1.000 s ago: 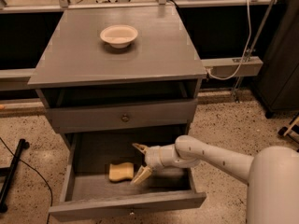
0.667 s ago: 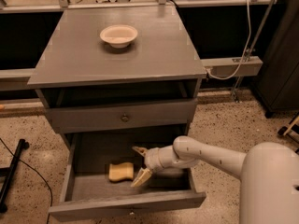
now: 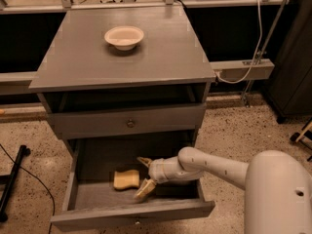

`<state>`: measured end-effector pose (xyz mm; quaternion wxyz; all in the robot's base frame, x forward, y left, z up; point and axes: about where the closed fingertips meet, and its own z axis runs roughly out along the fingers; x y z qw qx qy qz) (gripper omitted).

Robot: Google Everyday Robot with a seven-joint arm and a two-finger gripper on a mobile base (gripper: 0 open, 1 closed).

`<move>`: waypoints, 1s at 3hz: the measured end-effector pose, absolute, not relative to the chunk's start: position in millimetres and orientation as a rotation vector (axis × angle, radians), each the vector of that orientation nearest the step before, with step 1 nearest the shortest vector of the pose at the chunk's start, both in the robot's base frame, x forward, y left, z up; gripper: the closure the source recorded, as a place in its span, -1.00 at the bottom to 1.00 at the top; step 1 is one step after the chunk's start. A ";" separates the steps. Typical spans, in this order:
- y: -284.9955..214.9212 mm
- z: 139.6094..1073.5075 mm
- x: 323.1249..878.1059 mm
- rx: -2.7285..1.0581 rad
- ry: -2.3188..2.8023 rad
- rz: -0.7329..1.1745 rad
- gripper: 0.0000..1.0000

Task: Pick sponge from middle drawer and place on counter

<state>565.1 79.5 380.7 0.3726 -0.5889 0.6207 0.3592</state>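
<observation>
Grey wooden counter [image 3: 146, 57] | textured-floor middle drawer [image 3: 95, 195]: wavy pale-yellow sponge [image 3: 126, 179] | hand [image 3: 145, 175] just beside it, spread apart

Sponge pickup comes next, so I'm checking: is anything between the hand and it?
Nothing visible. The open hand is inside the middle drawer, close beside the sponge, with only bare drawer floor between them.

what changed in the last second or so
Very little. The gripper, open inside the middle drawer just beside the sponge, has dipped slightly toward the drawer front; nothing grasped or released. Sponge, bowl on the counter and drawer stayed put.
</observation>
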 end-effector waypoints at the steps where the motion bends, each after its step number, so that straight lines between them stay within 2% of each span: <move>1: 84.7 373.7 568.2 -1.475 1.591 0.928 -1.00; 3: 95.1 373.9 574.0 -1.412 1.551 0.972 -0.03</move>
